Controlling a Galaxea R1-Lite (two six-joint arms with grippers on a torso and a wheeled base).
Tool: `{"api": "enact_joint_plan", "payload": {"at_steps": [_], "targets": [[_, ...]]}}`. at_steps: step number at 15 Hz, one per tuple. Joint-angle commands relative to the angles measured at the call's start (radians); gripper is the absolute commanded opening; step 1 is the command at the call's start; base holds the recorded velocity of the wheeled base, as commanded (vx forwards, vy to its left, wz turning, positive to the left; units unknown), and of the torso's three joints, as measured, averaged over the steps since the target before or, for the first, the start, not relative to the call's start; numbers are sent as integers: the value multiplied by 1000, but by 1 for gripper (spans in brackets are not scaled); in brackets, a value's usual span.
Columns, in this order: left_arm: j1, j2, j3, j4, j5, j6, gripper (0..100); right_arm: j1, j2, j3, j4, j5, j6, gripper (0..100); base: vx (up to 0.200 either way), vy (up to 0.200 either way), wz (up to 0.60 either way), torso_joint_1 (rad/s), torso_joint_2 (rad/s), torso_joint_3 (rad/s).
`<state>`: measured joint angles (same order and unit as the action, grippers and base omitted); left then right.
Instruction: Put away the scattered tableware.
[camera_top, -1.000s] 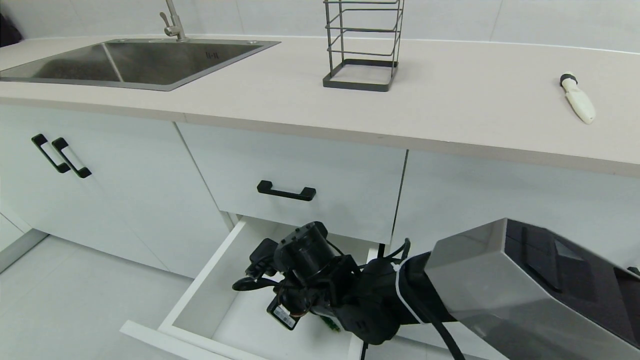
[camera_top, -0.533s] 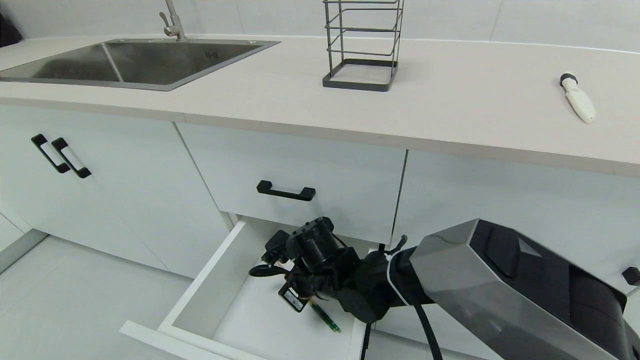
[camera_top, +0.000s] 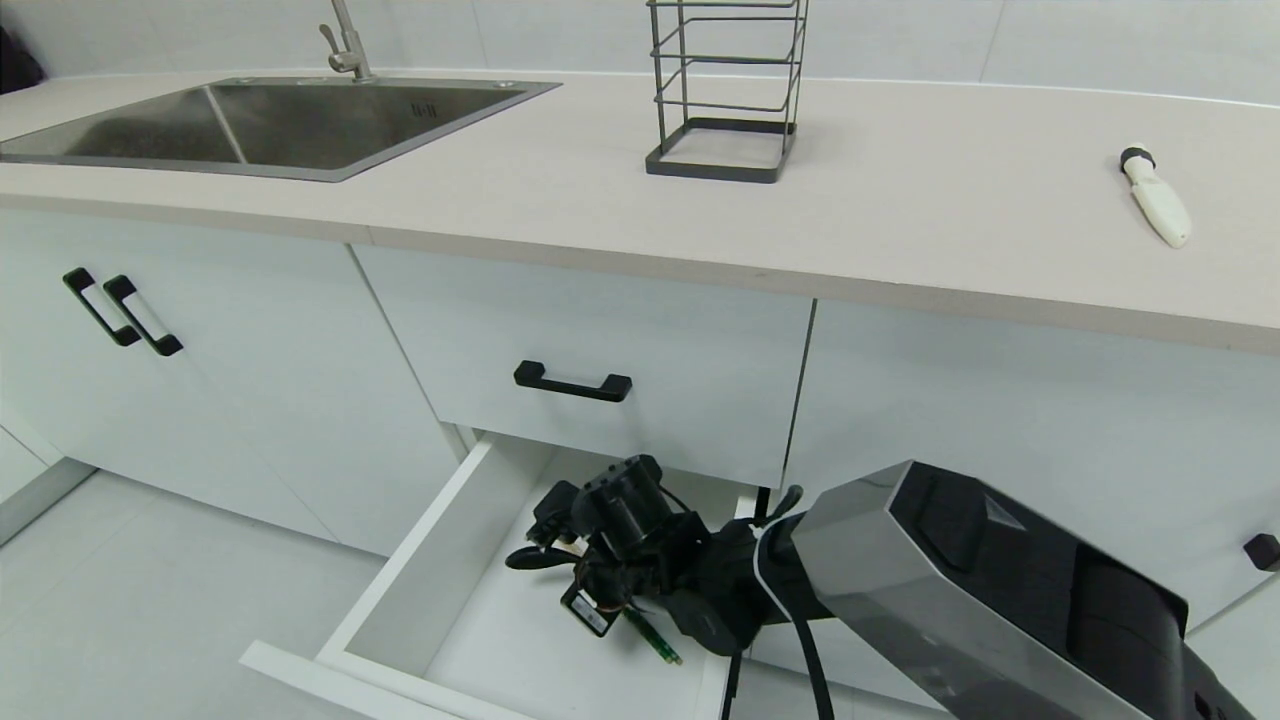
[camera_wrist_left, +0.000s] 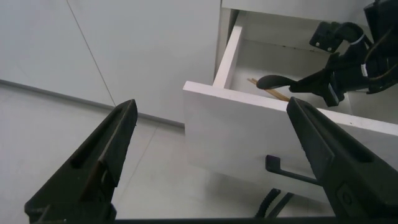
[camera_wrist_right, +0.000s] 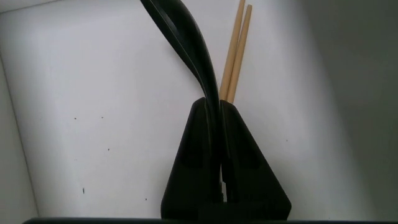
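Note:
My right gripper (camera_top: 562, 550) is inside the open lower drawer (camera_top: 400, 585), low over its white floor, shut on the handle of a black spoon (camera_top: 525, 557). The right wrist view shows the spoon (camera_wrist_right: 186, 43) clamped between the fingers (camera_wrist_right: 202, 143), just over a pair of wooden chopsticks (camera_wrist_right: 236, 50) lying on the drawer floor. The chopsticks (camera_top: 655, 640) have green ends. My left gripper (camera_wrist_left: 210, 106) hangs open and empty in front of the drawer (camera_wrist_left: 249, 130), facing the spoon (camera_wrist_left: 277, 81) and the right gripper (camera_wrist_left: 320, 84).
On the counter stand a dark wire rack (camera_top: 725, 100) and, far right, a white utensil with a black end (camera_top: 1155, 200). A steel sink (camera_top: 270, 120) lies at the back left. The upper drawer, with its black handle (camera_top: 572, 383), is shut above the open one.
My right arm has carried the spoon further toward the back of the drawer and a little lower, uncovering the green-ended chopsticks beside it.

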<state>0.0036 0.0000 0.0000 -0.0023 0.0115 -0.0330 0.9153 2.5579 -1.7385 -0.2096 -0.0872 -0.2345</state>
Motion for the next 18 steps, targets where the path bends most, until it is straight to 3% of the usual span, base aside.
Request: {"api": "enact_joint_plan", "payload": {"at_steps": [1,14,15,18], "targets": [[-1,0,0,-1,1,-1,100,0,15,-3,-1,0,0,0,0,0,0,0,0,0],[-1,0,0,-1,1,-1,100,5,41,-4,15,1,-19,0,0,0,0,0,0,0],[1,0,0,-1,1,-1,100,5,39,-3,15,1,-34,100,0,0,0,0,0,0],[1,0,0,-1,1,-1,100,10,8,7,10,1,-36,100,0,0,0,0,0,0]]}}
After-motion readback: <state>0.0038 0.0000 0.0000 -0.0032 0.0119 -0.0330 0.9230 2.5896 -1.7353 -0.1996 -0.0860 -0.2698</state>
